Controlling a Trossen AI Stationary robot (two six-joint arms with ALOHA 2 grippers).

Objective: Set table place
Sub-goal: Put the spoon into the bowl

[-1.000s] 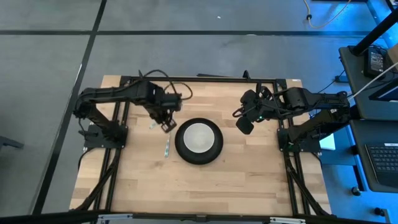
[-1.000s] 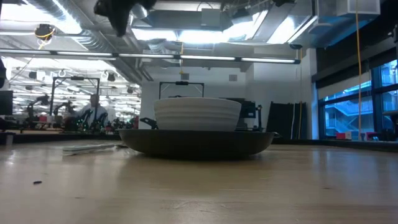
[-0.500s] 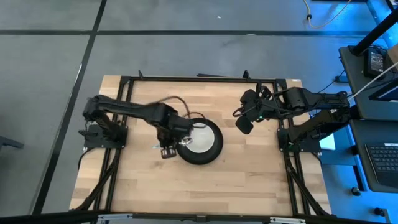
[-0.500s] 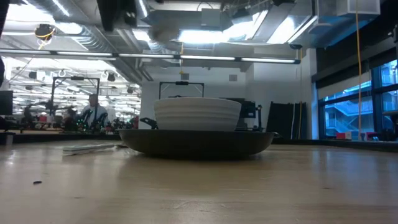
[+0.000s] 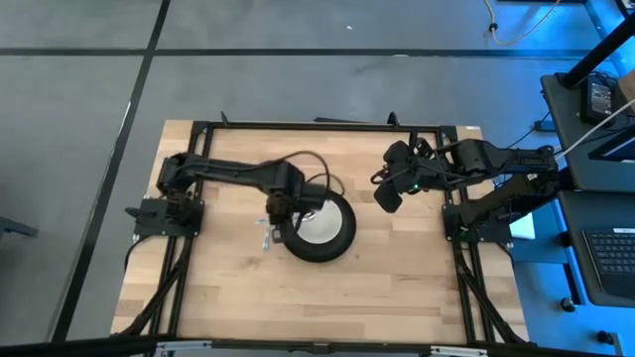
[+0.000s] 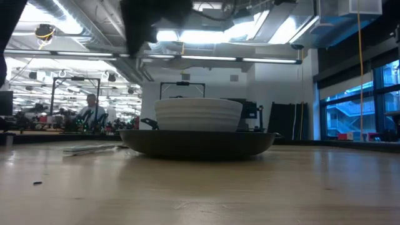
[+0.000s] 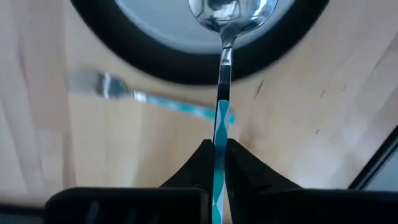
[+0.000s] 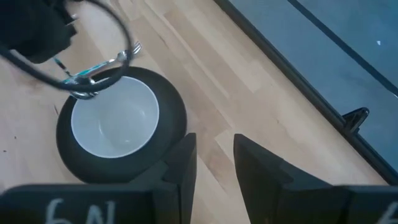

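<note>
High view: the black plate with the white bowl sits at the bench centre. The left gripper hangs at the plate's left rim; the fork lies beside it. The right gripper hovers near the right edge.

Low view: bowl rests in plate.

Left wrist view: jaws clenched on the spoon, its head above the bowl.

Right wrist view: jaws released, grasping nothing.

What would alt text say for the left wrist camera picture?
The left gripper pinches a spoon by its pale blue handle, the bowl end over the black plate with the white bowl. A fork lies on the wooden table beside the plate.
</note>
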